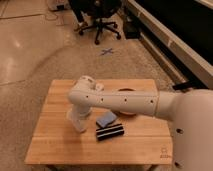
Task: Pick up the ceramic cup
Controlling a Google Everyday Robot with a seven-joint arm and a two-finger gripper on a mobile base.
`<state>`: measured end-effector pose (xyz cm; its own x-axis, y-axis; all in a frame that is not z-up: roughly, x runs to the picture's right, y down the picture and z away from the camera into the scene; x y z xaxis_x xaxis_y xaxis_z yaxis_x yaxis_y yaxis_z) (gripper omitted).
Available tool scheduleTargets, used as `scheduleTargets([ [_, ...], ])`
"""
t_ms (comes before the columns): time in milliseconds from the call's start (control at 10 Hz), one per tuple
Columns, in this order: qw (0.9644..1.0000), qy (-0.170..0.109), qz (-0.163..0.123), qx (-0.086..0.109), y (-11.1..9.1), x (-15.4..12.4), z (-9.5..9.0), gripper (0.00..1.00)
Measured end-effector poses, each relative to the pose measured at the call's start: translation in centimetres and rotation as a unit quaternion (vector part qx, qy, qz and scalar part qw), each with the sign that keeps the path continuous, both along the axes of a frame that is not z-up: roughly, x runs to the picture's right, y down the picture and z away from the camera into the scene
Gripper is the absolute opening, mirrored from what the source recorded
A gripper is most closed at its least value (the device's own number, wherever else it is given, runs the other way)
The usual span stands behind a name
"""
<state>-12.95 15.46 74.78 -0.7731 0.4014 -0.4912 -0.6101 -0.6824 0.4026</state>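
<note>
The white ceramic cup (70, 115) stands on the left half of the wooden table (55, 145). Much of it shows below the wrist. My white arm reaches in from the right, bends at the elbow (84, 90) and points down. The gripper (78, 124) is at the cup, right on or around it, well above the table top. I cannot tell whether it touches the cup.
A red-orange bowl (127, 92) sits behind my forearm at the table's back. A blue pad (106, 119) and a black striped pack (110, 132) lie just right of the gripper. An office chair (100, 17) and a blue floor cross (106, 51) are beyond the table.
</note>
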Motion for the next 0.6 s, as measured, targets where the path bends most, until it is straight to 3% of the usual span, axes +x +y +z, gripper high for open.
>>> scheduleTargets([
  [300,0.9999,0.002,0.014,0.006,-1.5,0.4,-2.0,0.0],
  [600,0.9996,-0.027,0.011,0.005,-2.4,0.0,-4.5,0.0],
])
